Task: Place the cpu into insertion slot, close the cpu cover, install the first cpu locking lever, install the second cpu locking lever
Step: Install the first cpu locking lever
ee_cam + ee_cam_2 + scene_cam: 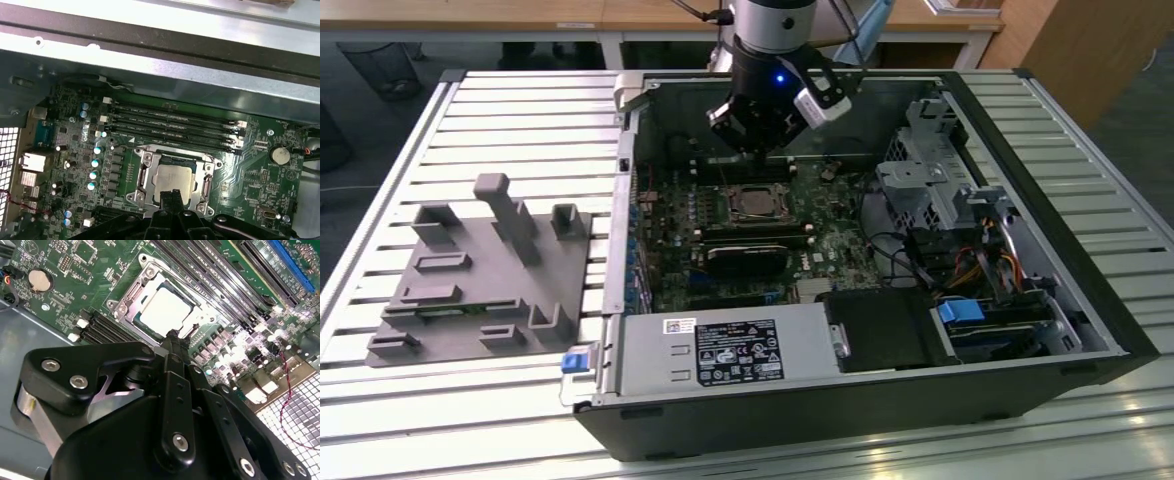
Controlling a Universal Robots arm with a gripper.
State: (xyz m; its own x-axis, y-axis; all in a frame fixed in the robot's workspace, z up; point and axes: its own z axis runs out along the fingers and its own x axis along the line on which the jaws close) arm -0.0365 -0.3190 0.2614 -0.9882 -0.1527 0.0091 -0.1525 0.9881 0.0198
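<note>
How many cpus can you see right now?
1: the cpu lies in the insertion slot, close to the gripper. Others may be hidden.

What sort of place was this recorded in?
Probably a robotics lab or assembly workbench: an open black desktop computer case lies on a slatted aluminium table, a grey moulded parts fixture beside it, wooden desks behind.

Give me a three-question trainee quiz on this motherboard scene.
1. True or false: the cpu lies in the insertion slot.
2. The hand is nearest to: A) the coin cell battery, B) the cpu cover, C) the power supply.
3. Fill in: in the exterior view, the grey moulded fixture lies on the exterior view's ____ of the computer case.
Key: 1 true; 2 B; 3 left.
</note>
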